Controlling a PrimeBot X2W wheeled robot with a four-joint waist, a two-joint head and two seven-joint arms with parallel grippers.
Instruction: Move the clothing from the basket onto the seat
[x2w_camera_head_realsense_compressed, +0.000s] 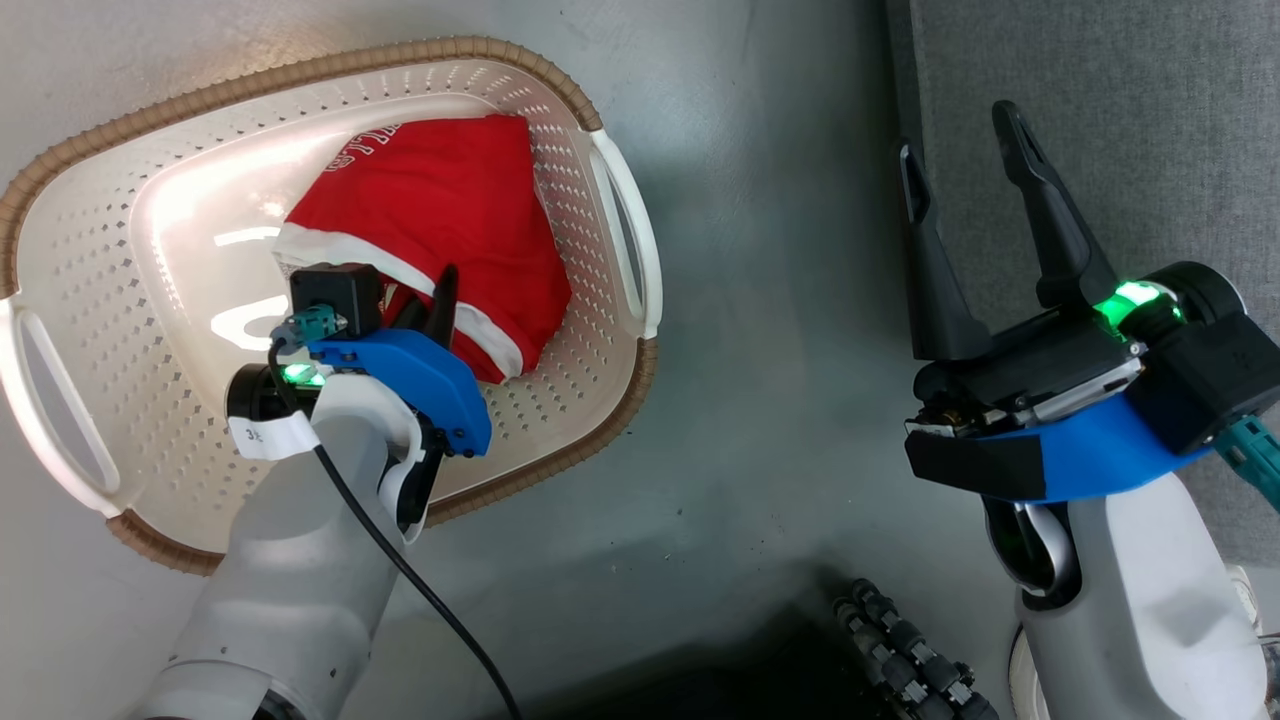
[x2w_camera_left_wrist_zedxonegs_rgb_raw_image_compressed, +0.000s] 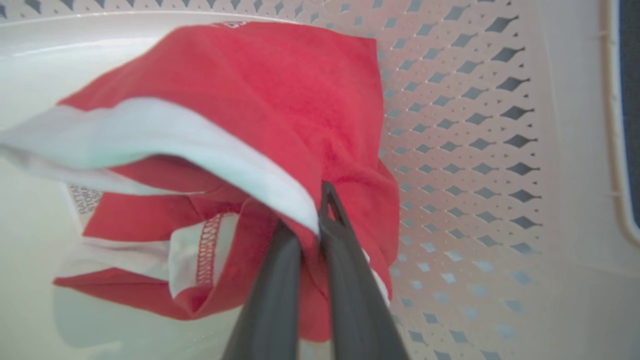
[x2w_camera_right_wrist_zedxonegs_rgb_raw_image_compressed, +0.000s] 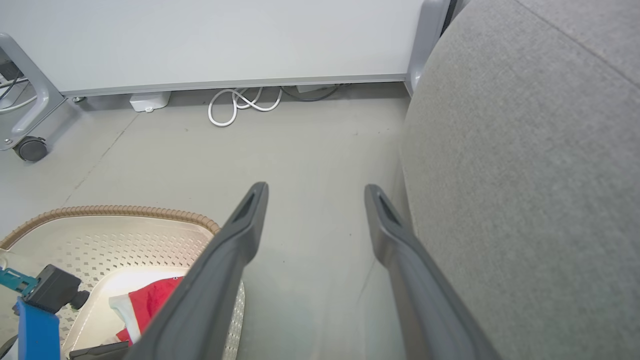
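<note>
Jaws on my left arm were shut together on a fold of the clothing (x2w_camera_head_realsense_compressed: 440, 210), right at its white trim (x2w_camera_left_wrist_zedxonegs_rgb_raw_image_compressed: 200, 150), down inside the basket (x2w_camera_head_realsense_compressed: 90, 280). The right jaws stood wide apart with nothing between them, hanging over the floor (x2w_camera_head_realsense_compressed: 780, 350) just beside the seat (x2w_camera_head_realsense_compressed: 1180, 120).

My worry was the grip. It looked like a thin pinch at the hem, so I judged the soft cloth could slide out on the lift and land on the floor short of the seat. I could not tell whether the red heap was one piece or two, nor how many layers were pinched, so a lift might take only part of it. Cloth trailing against the holed wall could catch, and a light plastic basket might tip or drag along. My right arm stood between the basket and the seat, so a straight carry across risked the hanging cloth brushing it. The black cable (x2w_camera_head_realsense_compressed: 400, 570) along my left forearm was one more thing to snag.

For a surface I had only the floor, smooth and grey, with the basket sitting straight on it. A printed label (x2w_camera_left_wrist_zedxonegs_rgb_raw_image_compressed: 82, 197) showed on the basket's base beside the cloth. The seat, grey woven fabric with a rounded edge, rose at the right. Beyond it a pale panel (x2w_camera_right_wrist_zedxonegs_rgb_raw_image_compressed: 225, 40) ran along the floor, with a loose coil of white cord (x2w_camera_right_wrist_zedxonegs_rgb_raw_image_compressed: 240, 102) below it and a caster (x2w_camera_right_wrist_zedxonegs_rgb_raw_image_compressed: 31, 148) at one end.
</note>
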